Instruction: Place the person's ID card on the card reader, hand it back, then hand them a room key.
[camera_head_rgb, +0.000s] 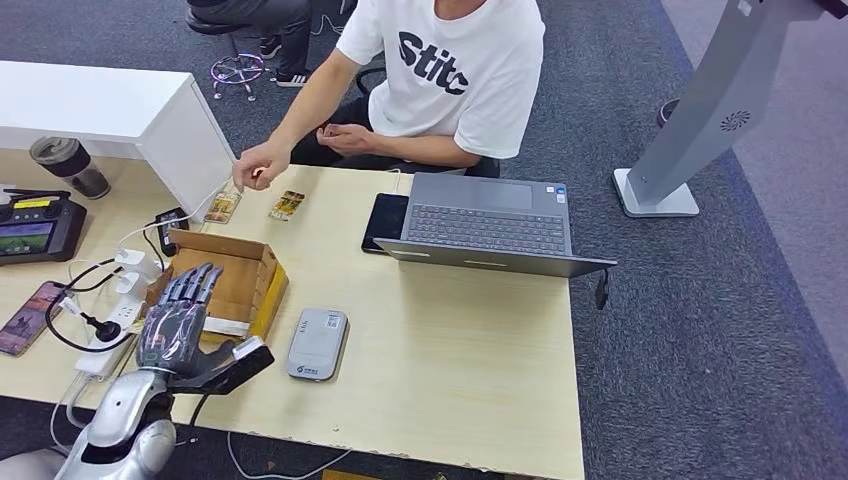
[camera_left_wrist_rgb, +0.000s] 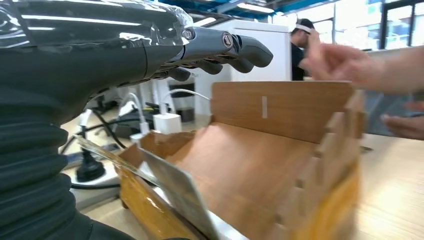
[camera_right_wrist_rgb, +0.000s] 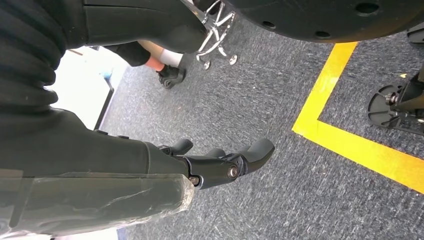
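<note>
My left hand (camera_head_rgb: 180, 322) hovers over the near end of an open cardboard box (camera_head_rgb: 235, 280), fingers stretched out flat. A pale piece is at the box's near side, seen edge-on as a silvery card (camera_left_wrist_rgb: 172, 187) in the left wrist view. The grey card reader (camera_head_rgb: 317, 343) lies just right of the thumb. A seated person reaches a hand (camera_head_rgb: 260, 165) to two patterned cards (camera_head_rgb: 222, 207) (camera_head_rgb: 286, 205) at the table's far edge. My right hand (camera_right_wrist_rgb: 220, 165) hangs over grey carpet, fingers loosely apart and holding nothing.
An open laptop (camera_head_rgb: 490, 225) and a black tablet (camera_head_rgb: 385, 220) sit at the far right of the table. A power strip with cables (camera_head_rgb: 115, 310), a phone (camera_head_rgb: 30, 318), a controller (camera_head_rgb: 35, 230) and a cup (camera_head_rgb: 70, 165) crowd the left. A grey kiosk stand (camera_head_rgb: 700, 110) rises at the right.
</note>
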